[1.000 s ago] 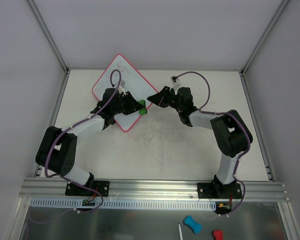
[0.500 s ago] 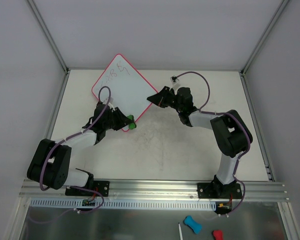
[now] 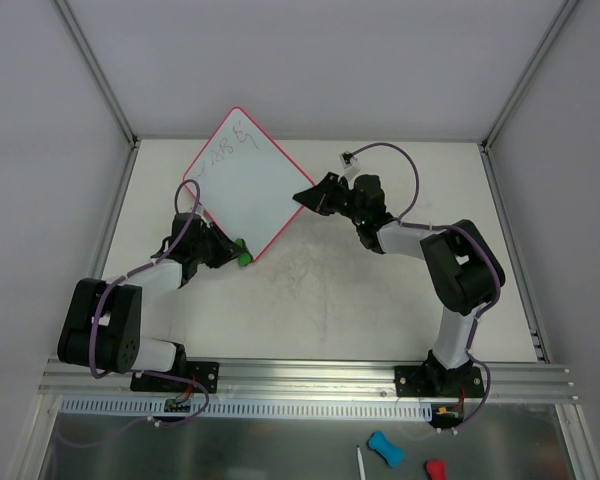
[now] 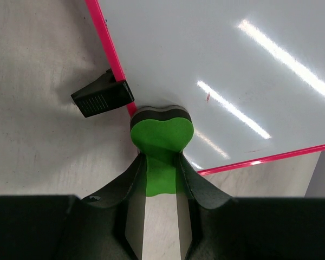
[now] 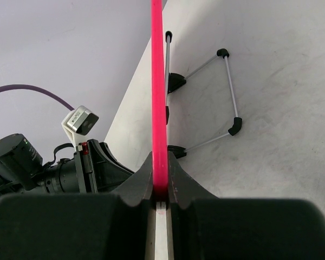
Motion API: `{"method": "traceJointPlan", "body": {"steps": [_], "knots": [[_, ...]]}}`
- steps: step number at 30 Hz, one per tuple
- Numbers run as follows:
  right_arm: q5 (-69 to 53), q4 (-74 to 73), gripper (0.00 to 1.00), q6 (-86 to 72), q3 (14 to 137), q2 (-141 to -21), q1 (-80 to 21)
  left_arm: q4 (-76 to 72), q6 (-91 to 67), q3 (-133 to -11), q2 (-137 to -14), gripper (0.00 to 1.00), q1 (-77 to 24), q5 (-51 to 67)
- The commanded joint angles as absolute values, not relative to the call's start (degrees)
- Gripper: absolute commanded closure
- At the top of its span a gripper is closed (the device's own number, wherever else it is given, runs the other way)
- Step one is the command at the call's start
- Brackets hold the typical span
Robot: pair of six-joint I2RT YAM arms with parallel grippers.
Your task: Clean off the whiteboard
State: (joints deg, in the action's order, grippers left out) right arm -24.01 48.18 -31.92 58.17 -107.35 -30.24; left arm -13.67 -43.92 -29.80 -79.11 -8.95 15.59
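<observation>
Whiteboard position: the whiteboard (image 3: 245, 185) sits at the far left of the worktop (image 3: 380, 300), turned corner-on like a diamond; its far corner shows against the back wall in the top view.
Whiteboard surface: mostly clean white inside the pink-red rim, with thin scribbles (image 3: 232, 147) along the far-left edge.
Left fingers: the left fingers (image 4: 131, 184) are closed on the stem of a green eraser (image 4: 161, 132).
Eraser to board: the eraser's head lies over the board's near corner, on the rim where the left and near edges meet; whether it presses on the surface cannot be told.
Right fingers: the right fingers (image 5: 138, 181) are clamped on the board's rim at its right corner, and the pink edge runs straight out from between them, seen edge-on.
Under the board: a thin wire stand (image 5: 229, 89) with black joints shows on the board's back side in the right wrist view.
Beside the eraser: a small black ribbed foot (image 4: 103, 96) juts from the left rim, just left of the eraser head.
</observation>
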Motion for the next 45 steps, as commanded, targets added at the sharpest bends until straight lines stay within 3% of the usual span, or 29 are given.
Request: {"method": "traceJointPlan", "body": {"steps": [1, 15, 34, 45], "knots": [[-25.8, 47.9, 1.00, -30.3, 58.7, -107.1, -32.0, -11.7, -42.2, -28.7, -78.1, 1.00, -9.1, 14.9], [-25.9, 47.9, 1.00, -30.4, 58.4, -107.3, -32.1, -14.2, -40.6, -37.1, -80.9, 1.00, -9.3, 20.2], [-26.5, 47.3, 1.00, -29.7, 57.7, -106.5, -32.5, -13.0, -36.9, -63.3, -101.7, 1.00, -14.4, 23.1], [-25.8, 46.2, 1.00, -29.4, 56.9, -105.5, -32.5, -12.7, -36.9, -55.9, -90.7, 1.00, -9.1, 24.6]]}}
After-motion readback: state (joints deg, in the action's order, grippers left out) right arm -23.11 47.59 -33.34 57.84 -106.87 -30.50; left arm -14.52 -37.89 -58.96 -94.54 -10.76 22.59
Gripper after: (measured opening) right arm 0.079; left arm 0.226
